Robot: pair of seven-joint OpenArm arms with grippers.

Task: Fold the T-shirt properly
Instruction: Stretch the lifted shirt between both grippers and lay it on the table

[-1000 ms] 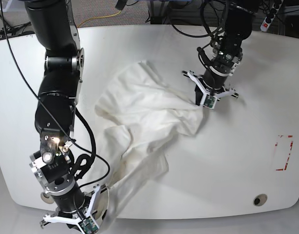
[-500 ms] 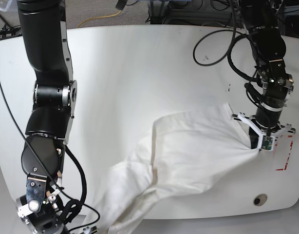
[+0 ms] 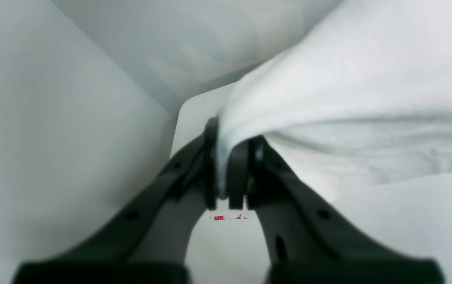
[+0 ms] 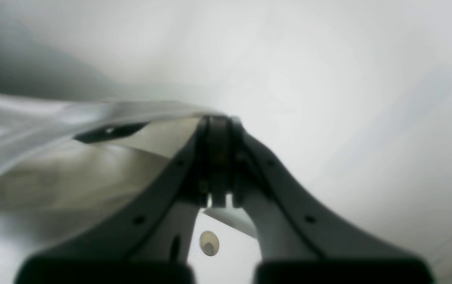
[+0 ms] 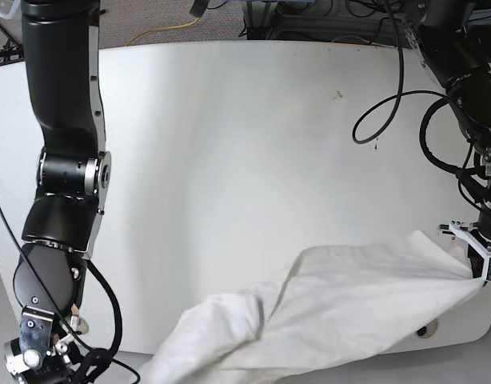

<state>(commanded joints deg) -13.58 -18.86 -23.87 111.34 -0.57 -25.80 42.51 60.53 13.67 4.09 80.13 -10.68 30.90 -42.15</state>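
Note:
The white T-shirt is held up in the air, stretched between my two grippers above the table's front. Its print does not show. In the base view my left gripper is at the far right edge, shut on the shirt's right corner. The left wrist view shows its jaws pinched on a bunch of white cloth. My right gripper is shut on a thin cloth edge that runs off to the left. In the base view it is below the frame; only its arm shows.
The white table ends just in front of the shirt. A round hole sits near the front right, partly under cloth in the base view. A red tape mark lies below my left gripper. Cables hang at the back right.
Both arms have lifted the shirt off the table and spread it in the air. The left gripper went to the far right edge and the right gripper went below the base frame.

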